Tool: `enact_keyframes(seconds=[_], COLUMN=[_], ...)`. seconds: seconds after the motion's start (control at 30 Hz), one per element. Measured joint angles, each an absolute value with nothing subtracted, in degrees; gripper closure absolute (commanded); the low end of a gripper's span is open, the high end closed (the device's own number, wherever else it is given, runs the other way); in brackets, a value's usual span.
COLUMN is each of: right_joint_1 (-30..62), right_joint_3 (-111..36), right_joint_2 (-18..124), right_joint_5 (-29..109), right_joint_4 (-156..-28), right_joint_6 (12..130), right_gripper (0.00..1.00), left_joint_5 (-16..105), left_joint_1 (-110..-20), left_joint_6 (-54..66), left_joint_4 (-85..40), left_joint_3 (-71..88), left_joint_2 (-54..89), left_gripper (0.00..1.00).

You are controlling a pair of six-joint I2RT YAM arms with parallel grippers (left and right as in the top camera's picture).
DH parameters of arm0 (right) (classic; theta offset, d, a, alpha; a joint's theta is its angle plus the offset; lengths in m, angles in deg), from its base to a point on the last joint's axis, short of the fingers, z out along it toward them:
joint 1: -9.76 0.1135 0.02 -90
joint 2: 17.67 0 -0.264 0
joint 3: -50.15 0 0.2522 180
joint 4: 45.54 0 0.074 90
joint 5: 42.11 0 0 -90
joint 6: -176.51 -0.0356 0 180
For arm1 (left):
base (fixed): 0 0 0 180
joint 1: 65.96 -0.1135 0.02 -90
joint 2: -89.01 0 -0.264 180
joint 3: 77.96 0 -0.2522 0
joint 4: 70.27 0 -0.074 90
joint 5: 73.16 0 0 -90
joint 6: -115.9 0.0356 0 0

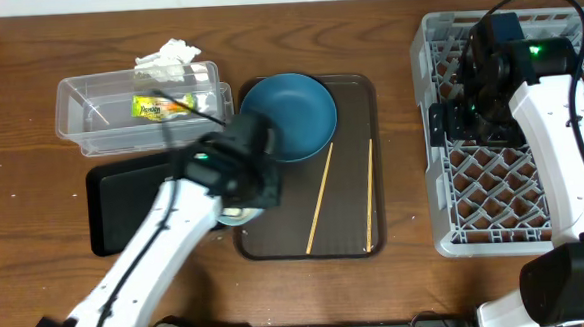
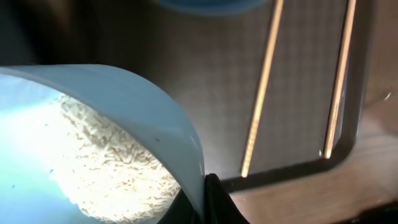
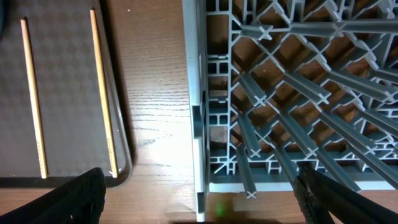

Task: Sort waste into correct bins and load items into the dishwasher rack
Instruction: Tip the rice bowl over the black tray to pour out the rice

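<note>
My left gripper (image 2: 207, 198) is shut on the rim of the pale blue bowl (image 2: 124, 99), which is tilted and holds a heap of white rice (image 2: 112, 162). In the overhead view the bowl (image 1: 237, 216) peeks out under the left arm at the brown tray's left edge. The dark blue plate (image 1: 292, 115) lies at the tray's far end. Two chopsticks (image 1: 320, 197) (image 1: 370, 194) lie on the tray. The snack wrapper (image 1: 164, 107) lies in the clear tub (image 1: 79, 105), and the tissue (image 1: 171, 58) is at the tub's back edge. My right gripper (image 3: 208, 202) hangs open over the left wall of the dishwasher rack (image 1: 493, 183).
The shallow black tray (image 1: 119, 208) lies left of the brown serving tray (image 1: 361, 240), partly under my left arm. A strip of bare wood separates the serving tray from the rack (image 3: 298, 81). The right arm reaches over the rack from the front right.
</note>
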State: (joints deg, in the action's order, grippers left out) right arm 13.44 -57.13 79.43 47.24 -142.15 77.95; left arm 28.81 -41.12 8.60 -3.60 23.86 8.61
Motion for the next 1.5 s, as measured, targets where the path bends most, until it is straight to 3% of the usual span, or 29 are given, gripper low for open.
enact_keyframes(seconds=[0.33, 0.63, 0.83, 1.07, 1.5], right_joint_1=[13.4, 13.4, 13.4, 13.4, 13.4], right_joint_3=[-57.1, -57.1, -57.1, -57.1, -57.1], right_joint_2=[79.4, 79.4, 79.4, 79.4, 79.4], right_joint_5=[47.4, 47.5, 47.5, 47.5, 47.5], right_joint_4=[-142.4, -142.7, -142.8, -142.8, -142.8], right_joint_6=[78.0, 78.2, 78.6, 79.1, 79.3], right_gripper=[0.04, 0.04, 0.04, 0.04, 0.03], left_joint_5=[50.6, 77.7, 92.3, 100.8, 105.2], left_joint_1=[-67.0, -84.4, -89.6, -92.2, -98.0], left_joint_6=[20.1, 30.8, 34.0, 34.8, 30.2], left_joint_4=[-3.6, -3.0, -2.9, -2.9, -2.8], left_joint_3=[23.9, 24.0, 24.1, 24.1, 24.1], left_joint_2=[8.2, -3.6, -12.4, -14.0, -14.0], left_gripper=[0.94, 0.94, 0.94, 0.94, 0.94])
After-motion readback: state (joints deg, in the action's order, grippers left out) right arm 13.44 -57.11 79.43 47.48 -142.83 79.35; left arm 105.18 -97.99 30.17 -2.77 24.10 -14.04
